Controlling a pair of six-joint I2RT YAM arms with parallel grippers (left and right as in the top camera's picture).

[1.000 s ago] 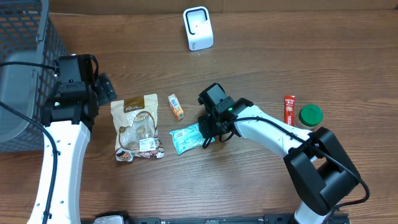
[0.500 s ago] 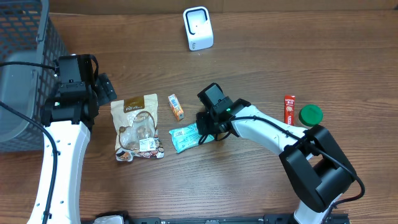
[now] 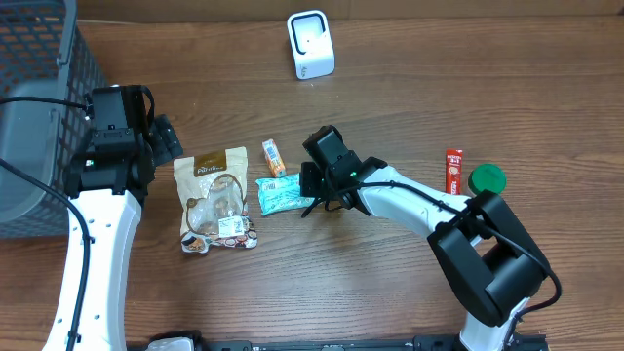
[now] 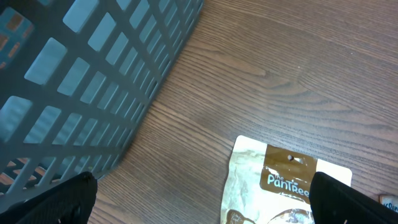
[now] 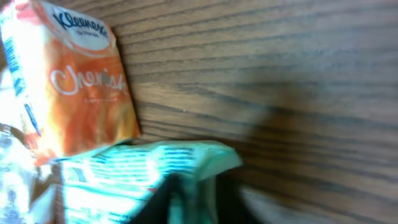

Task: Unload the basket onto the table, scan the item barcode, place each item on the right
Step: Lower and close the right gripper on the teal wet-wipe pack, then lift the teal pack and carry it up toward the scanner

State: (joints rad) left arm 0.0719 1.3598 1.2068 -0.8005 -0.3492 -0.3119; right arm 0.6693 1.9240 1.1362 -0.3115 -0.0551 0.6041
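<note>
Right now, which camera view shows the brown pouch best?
Overhead: the whole brown pouch lies in view, unobstructed. The left wrist view catches only its top part, cropped by the frame. The right wrist view shows nothing recognisable as it.

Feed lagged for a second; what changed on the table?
The right pincer slid the teal packet up-left in the overhead view, beside the orange packet, which shifted slightly; whether it grips is unclear. Left pincer, brown pouch, scanner, red tube, green lid unchanged.
</note>
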